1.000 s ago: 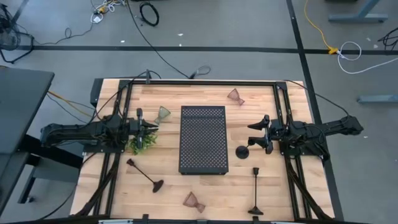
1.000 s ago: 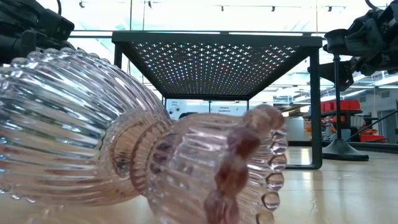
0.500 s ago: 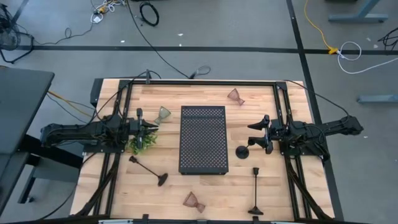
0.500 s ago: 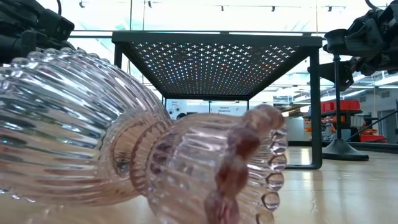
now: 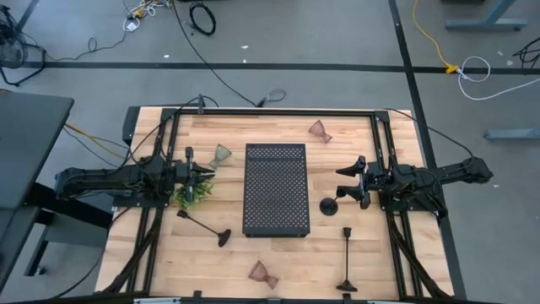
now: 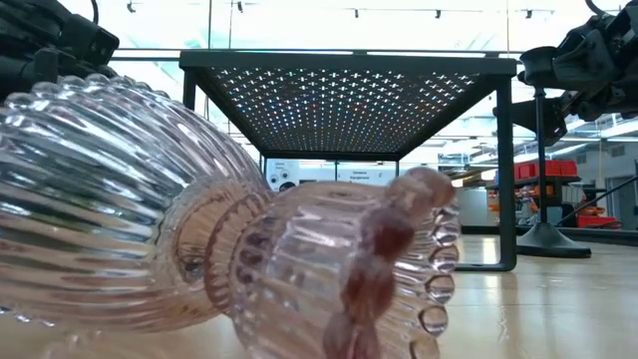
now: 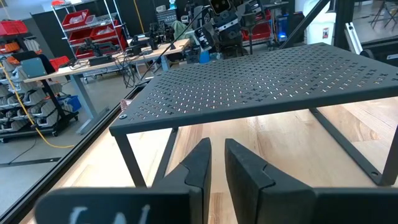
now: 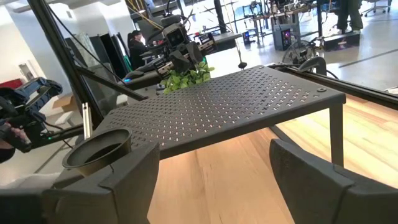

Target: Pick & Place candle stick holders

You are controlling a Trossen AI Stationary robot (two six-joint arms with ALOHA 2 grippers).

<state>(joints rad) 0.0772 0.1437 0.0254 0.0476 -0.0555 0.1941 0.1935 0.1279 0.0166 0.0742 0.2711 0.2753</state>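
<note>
My left gripper [image 5: 209, 174] hovers, slightly open and empty, left of the black perforated tray [image 5: 275, 189], by a greenish glass cup [image 5: 222, 154] and a green sprig [image 5: 192, 194]. My right gripper [image 5: 343, 181] is open and empty to the right of the tray. One black candle stick [image 5: 329, 205] stands upright on its disc just outside the right gripper's near finger, and its top cup shows in the right wrist view [image 8: 98, 149]. A second stick [image 5: 202, 225] lies near left. A third [image 5: 346, 257] lies near right. Pinkish cups lie on their sides at the far side [image 5: 319, 131] and near edge [image 5: 263, 273].
The tray stands on thin legs [image 6: 506, 170] at the table's middle, with open space under it. The near pinkish cup [image 6: 219, 239] fills the low view's foreground. Bare wood lies between the tray and each arm and along the near edge.
The stick lying near left has moved over the table with no gripper touching it. Its disc base has swung toward the tray and the far side, while its tip has shifted only a little. The near pinkish cup has rocked slightly.
</note>
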